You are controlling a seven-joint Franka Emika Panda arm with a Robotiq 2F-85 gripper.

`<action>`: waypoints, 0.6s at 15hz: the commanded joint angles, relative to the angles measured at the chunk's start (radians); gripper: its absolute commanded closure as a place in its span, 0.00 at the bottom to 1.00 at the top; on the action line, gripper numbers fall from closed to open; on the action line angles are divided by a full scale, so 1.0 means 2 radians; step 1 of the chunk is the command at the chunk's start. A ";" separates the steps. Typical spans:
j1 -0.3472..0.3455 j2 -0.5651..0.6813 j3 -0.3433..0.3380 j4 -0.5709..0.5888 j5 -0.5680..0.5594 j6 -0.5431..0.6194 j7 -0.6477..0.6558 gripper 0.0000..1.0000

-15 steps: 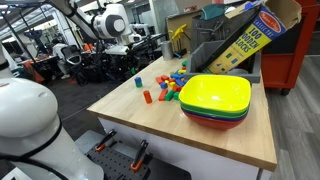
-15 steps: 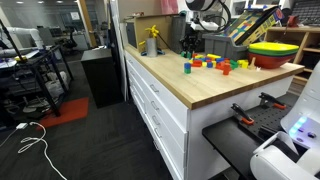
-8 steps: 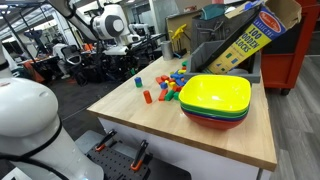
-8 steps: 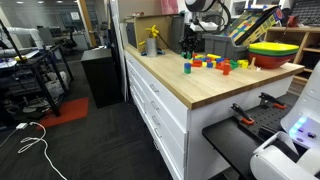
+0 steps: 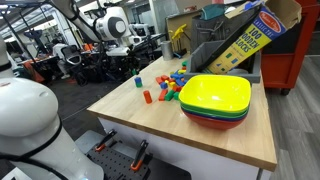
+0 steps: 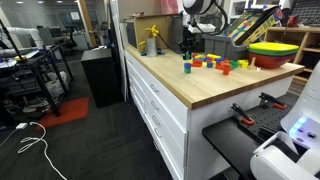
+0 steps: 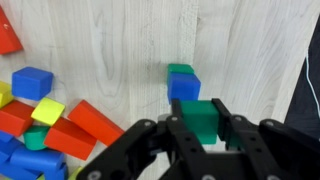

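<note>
In the wrist view my gripper (image 7: 200,112) is shut on a green block (image 7: 201,124), one finger on each side of it. Just beyond it on the wooden table (image 7: 110,40) stands a blue block (image 7: 184,88) on top of another green block (image 7: 180,69). The held block hangs above and slightly nearer than this small stack. In both exterior views the gripper (image 5: 133,62) (image 6: 188,45) hovers over the stack (image 5: 137,80) (image 6: 187,68) near the table's side edge.
A pile of red, blue, yellow and green blocks (image 7: 45,120) lies to the left, also seen in an exterior view (image 5: 172,85). An orange block (image 5: 147,96) stands alone. Stacked bowls (image 5: 215,100) and a tilted block box (image 5: 245,40) sit behind.
</note>
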 commanded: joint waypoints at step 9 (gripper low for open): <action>-0.001 0.020 -0.011 0.050 -0.008 -0.069 0.013 0.92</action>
